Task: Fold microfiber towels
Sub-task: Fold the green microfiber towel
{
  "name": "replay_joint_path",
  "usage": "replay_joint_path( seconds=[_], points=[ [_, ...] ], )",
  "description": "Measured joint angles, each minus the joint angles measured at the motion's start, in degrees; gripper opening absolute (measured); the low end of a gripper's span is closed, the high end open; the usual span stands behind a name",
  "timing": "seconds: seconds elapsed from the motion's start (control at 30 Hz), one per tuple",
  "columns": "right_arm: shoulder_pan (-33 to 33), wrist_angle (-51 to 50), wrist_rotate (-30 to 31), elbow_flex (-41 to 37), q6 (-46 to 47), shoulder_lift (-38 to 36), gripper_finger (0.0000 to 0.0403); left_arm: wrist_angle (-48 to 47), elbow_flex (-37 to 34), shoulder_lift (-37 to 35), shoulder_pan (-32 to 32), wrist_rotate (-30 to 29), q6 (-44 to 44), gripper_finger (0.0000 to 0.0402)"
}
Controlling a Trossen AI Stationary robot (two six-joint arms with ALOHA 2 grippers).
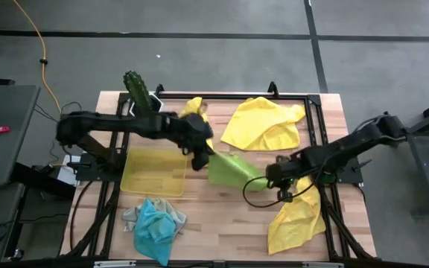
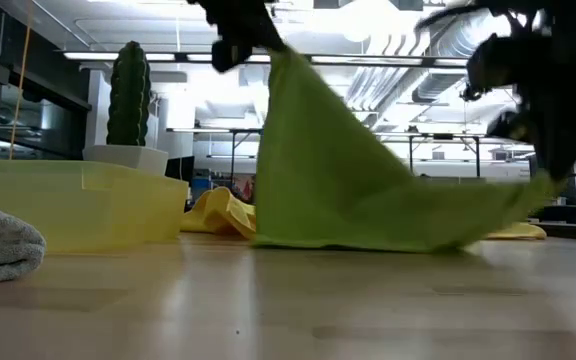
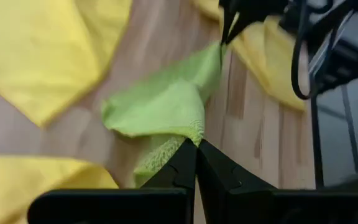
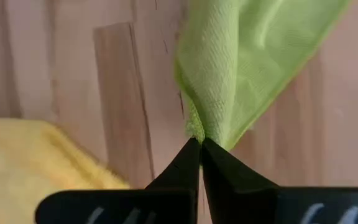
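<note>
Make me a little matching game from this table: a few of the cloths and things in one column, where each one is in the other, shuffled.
Things:
1. green towel
2. blue towel
3. cactus
4. tray

Places:
A. at the table's back edge, in a white pot
B. held up off the table between the left gripper and the right gripper, both shut on it
C. flat on the table beside the left arm, nothing in it
D. bunched on a grey cloth at the near left corner

Pairs: 1-B, 2-D, 3-A, 4-C
</note>
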Motion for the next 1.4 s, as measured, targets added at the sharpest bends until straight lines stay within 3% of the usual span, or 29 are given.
replay_joint_path(
  seconds=[0.23,0.4,0.6,0.77,0.93,1.1,1.4],
  points=[
    [4.7,9.1,0.3,-1.6,0.0,6.0,0.0000,0.2,0.0,9.6,-7.1,0.1,-5.6,0.0000],
    [5.5,13.0,-0.6,-1.5,5.6,6.9,0.0012,0.1,0.0,15.3,-10.7,0.0,-7.5,0.0000],
    [5.4,10.6,-0.9,2.4,12.8,5.4,0.0094,0.5,-0.1,18.8,-11.2,-0.3,-7.0,0.0000],
    [4.1,5.8,5.4,7.4,13.1,4.3,0.0159,0.8,-0.1,19.0,-10.7,-1.1,-2.4,0.0000],
    [-1.6,5.4,9.4,8.4,11.8,4.1,0.0175,1.4,0.0,19.0,-9.6,-1.0,1.7,0.0000],
    [-10.7,12.7,12.4,4.9,1.6,4.1,0.0175,2.5,0.0,18.7,-9.4,-0.4,1.6,0.0000],
    [-26.2,28.1,1.5,-0.9,-19.8,7.8,0.0173,7.8,0.0,18.6,-10.7,-0.2,-3.4,0.0000]
  ],
)
